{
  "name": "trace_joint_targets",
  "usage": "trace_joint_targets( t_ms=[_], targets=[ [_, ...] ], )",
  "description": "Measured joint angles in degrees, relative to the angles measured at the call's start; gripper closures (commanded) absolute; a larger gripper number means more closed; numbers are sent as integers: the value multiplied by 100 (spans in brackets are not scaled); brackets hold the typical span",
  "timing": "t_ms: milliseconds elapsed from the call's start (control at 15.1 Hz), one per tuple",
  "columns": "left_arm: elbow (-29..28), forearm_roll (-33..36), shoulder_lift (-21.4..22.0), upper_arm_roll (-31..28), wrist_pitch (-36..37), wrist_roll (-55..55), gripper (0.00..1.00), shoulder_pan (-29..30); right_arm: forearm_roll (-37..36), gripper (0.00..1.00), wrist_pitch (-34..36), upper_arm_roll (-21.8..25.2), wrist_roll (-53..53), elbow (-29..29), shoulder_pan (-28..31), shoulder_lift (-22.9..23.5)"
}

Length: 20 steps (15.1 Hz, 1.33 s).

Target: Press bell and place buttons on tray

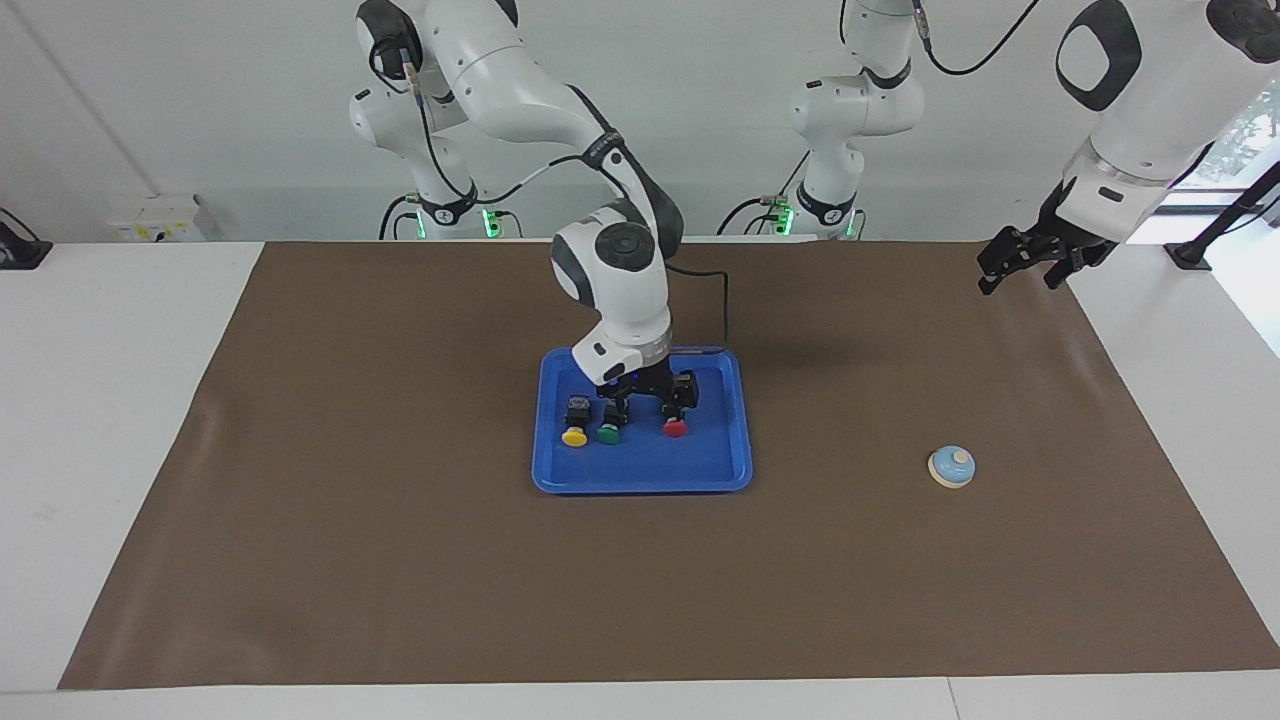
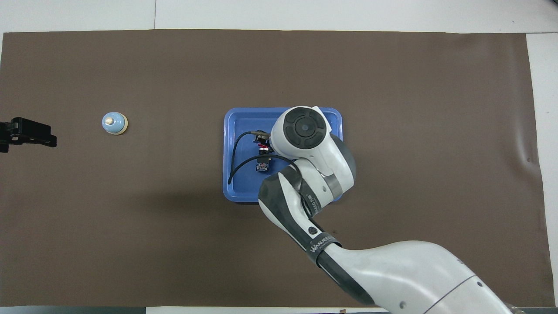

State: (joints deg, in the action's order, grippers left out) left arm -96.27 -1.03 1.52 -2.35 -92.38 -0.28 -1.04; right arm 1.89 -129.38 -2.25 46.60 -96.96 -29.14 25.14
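Observation:
The blue tray (image 1: 700, 468) lies mid-mat. On it, in a row, are the yellow button (image 1: 574, 436), the green button (image 1: 609, 433) and the red button (image 1: 675, 427). My right gripper (image 1: 650, 398) hangs low over the tray, open. One of its fingers is by the green button and the other just above the red one, holding nothing. From overhead, the right wrist hides the yellow and green buttons, and only the red button (image 2: 263, 150) shows. The light-blue bell (image 1: 951, 466) sits on the mat toward the left arm's end. My left gripper (image 1: 1030, 262) waits, raised and open.
A brown mat (image 1: 400, 560) covers most of the white table. The right arm's black cable (image 2: 233, 168) loops over the tray's edge. The left gripper (image 2: 26, 133) hovers over the mat's edge, beside the bell (image 2: 114, 123).

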Motion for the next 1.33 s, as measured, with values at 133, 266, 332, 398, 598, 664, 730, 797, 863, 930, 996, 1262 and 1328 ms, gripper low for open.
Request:
trace_joint_targets(
  t_ms=[133,266,332,398,598,664,730,797,863,930,996,1262,1328],
  targets=[
    [0,0,0,0,0,0,0,0,0,0,389,-1,-14,6,404,-353],
    [0,0,0,0,0,0,0,0,0,0,798,-1,-308,6,775,-651],
    [0,0,0,0,0,0,0,0,0,0,1012,1,-610,5,958,-766],
    [0,0,0,0,0,0,0,0,0,0,1228,2,-1014,3,1148,-856],
    [0,0,0,0,0,0,0,0,2,0,1784,10,-2396,2,1744,-1022],
    [0,0,0,0,0,0,0,0,2,0,1967,12,-2840,5,1952,-1093],
    [0,0,0,0,0,0,0,0,2,0,2155,14,-3224,8,2143,-1184],
    [0,0,0,0,0,0,0,0,2,0,2327,17,-3542,10,2313,-1293],
    [0,0,0,0,0,0,0,0,2,0,2507,20,-3802,13,2456,-1416],
    [0,0,0,0,0,0,0,0,2,0,2701,22,-4032,15,2578,-1552],
    [0,0,0,0,0,0,0,0,2,0,2873,23,-4206,16,2672,-1693],
    [0,0,0,0,0,0,0,0,-15,0,3676,26,-4448,29,2863,-2357],
    [0,0,0,0,0,0,0,0,-73,0,3872,26,-4502,29,2877,-2530]
  ],
)
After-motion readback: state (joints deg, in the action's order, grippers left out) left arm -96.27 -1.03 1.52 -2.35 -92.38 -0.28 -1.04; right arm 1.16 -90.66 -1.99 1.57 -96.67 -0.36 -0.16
